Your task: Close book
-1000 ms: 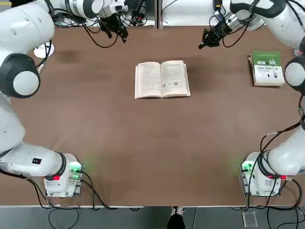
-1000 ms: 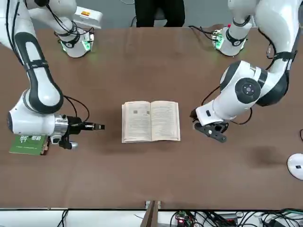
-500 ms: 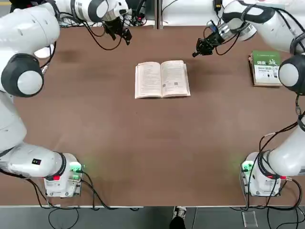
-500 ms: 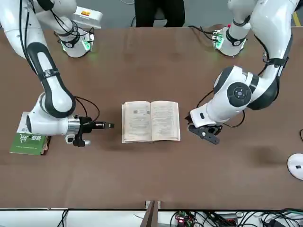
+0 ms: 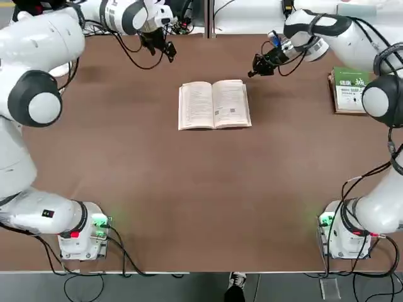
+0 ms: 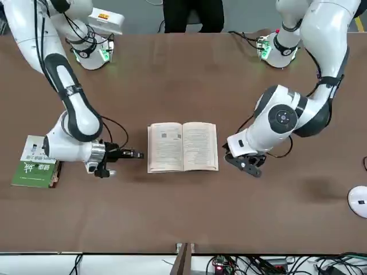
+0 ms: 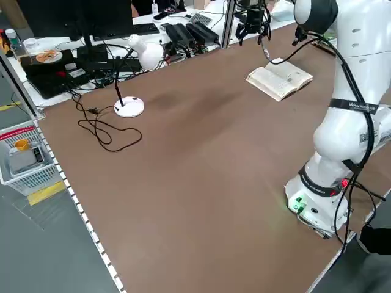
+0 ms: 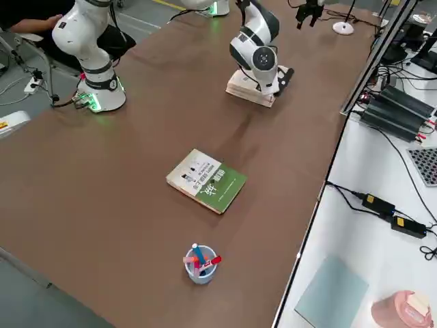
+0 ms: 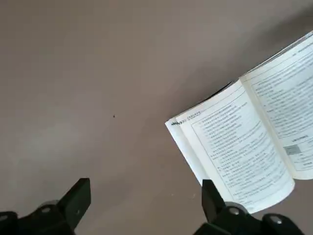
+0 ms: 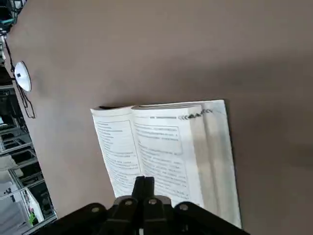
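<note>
You are seeing the book [image 5: 214, 106] lying open on the table [image 5: 201, 189], face up, its two page blocks spreading out between your grippers. Your left gripper [image 9: 145, 182] is hovering on the book's left, well apart from it in the overhead view, and its fingers are standing apart with nothing between them. Your right gripper [image 10: 145, 179] is hanging near the book's right side, its fingers pressing together and holding nothing. Farther to your right, the green-and-white book [image 8: 207, 180] is lying closed on the table, and a cup of markers [image 8: 201, 265] is standing near it. Over on your left, a round white base [image 7: 129, 107] is sitting on the table, while a person [image 6: 194, 14] in dark trousers is keeping to the robot's side of it
</note>
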